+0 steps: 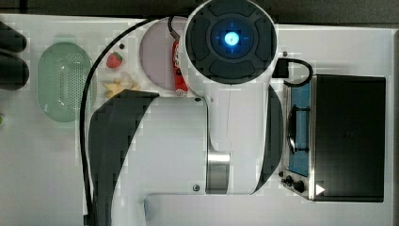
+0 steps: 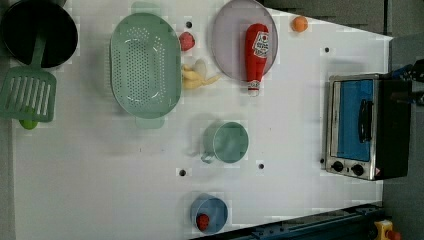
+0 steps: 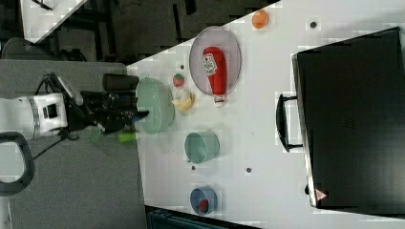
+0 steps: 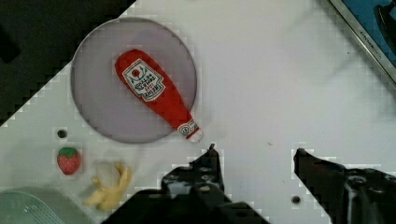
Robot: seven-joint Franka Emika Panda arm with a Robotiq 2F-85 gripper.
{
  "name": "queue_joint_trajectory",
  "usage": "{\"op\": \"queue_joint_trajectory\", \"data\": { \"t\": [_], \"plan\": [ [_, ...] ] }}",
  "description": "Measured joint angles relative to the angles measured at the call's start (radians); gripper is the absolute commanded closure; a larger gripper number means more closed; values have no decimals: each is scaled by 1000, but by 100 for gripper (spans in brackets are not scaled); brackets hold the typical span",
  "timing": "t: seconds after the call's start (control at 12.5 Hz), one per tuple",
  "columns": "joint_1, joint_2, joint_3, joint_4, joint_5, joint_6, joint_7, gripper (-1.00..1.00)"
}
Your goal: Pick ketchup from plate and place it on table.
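Black gripper fingers fill the near edge of the wrist view, standing well apart with nothing but bare white table between them. They hold nothing. Beyond the tips lies the ketchup, flat on its side on the plate, its fat end toward the plate's middle and its nozzle reaching over the rim so that the cap hangs above the table. The nozzle tip is far below the fingertips; no finger touches the bottle or the plate.

Seen in the left view, the ketchup lies along the plate on its side nearer the left view's right, nozzle pointing to the left view's bottom. A strawberry and a peeled banana sit between the plate and the green colander.

From the right view, the gripper hangs high above the table, well apart from the ketchup, which rests on the plate.
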Motion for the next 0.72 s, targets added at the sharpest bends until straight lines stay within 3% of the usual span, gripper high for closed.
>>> {"op": "queue_joint_trajectory", "data": {
  "t": [0.24,0.48,0.72],
  "plan": [
    [-63,-97,49,-106,10,-97,3,-100],
    [-80,-125,48,-104,10,-74,4,-100],
    [-72,-68,52,-95,20,-18,16,-100]
  ]
}}
